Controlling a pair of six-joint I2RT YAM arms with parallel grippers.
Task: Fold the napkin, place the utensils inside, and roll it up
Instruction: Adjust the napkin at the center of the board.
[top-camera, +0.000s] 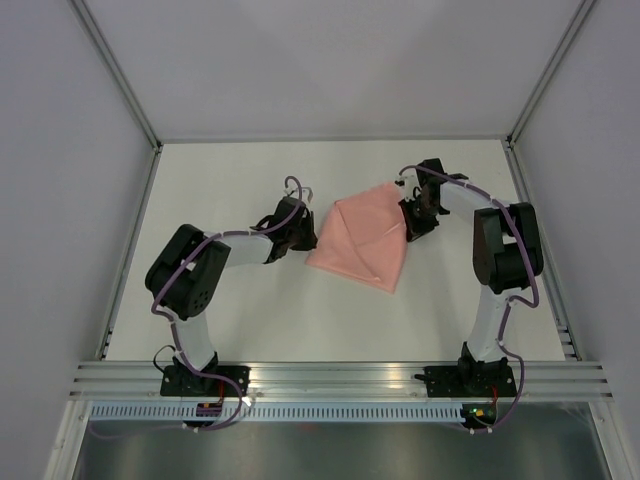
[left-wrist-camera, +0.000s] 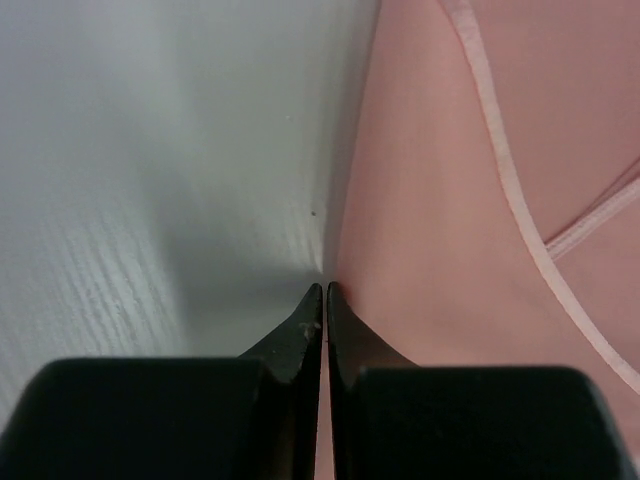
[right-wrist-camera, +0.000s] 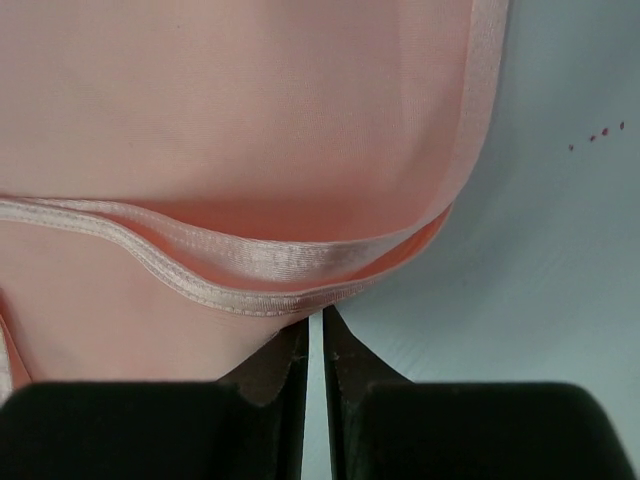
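The salmon-pink napkin (top-camera: 358, 238) lies partly folded in the middle of the white table, with one layer turned over another. My left gripper (top-camera: 300, 226) is at its left edge. In the left wrist view the gripper (left-wrist-camera: 324, 288) has its jaws almost together, with pink cloth (left-wrist-camera: 450, 200) showing in the slit. My right gripper (top-camera: 414, 216) is at the napkin's right edge. In the right wrist view that gripper (right-wrist-camera: 322, 312) is closed to a narrow slit, and two hemmed layers (right-wrist-camera: 250, 270) meet at the fingertips. No utensils are in view.
The white table (top-camera: 240, 310) is bounded by grey walls and metal frame rails (top-camera: 340, 375). Both arm bases stand at the near edge.
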